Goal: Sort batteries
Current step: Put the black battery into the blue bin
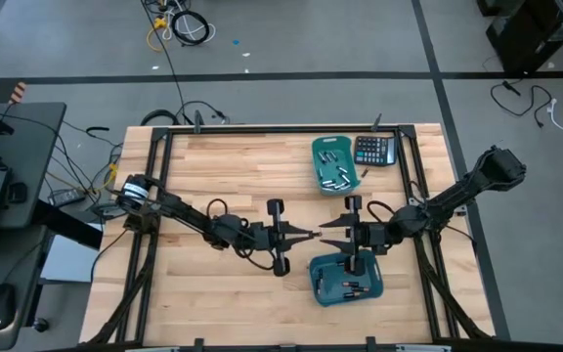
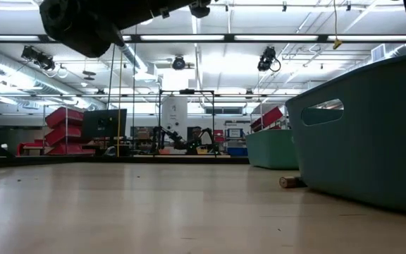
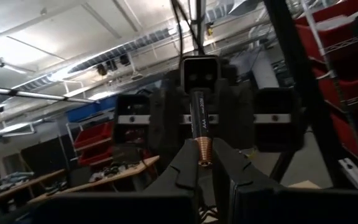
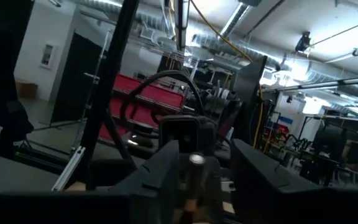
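Left tool [image 3: 205, 163] clamped a dark, copper-tipped battery [image 3: 201, 127] — its lettering unreadable; right tool [image 1: 326, 223] faced it, fingers parted — above the surface [image 1: 223, 176].

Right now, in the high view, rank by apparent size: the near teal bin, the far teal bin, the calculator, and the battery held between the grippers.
1. Near teal bin, partly under the right gripper
2. Far teal bin, slightly smaller
3. Calculator
4. Battery, a thin sliver by the left gripper
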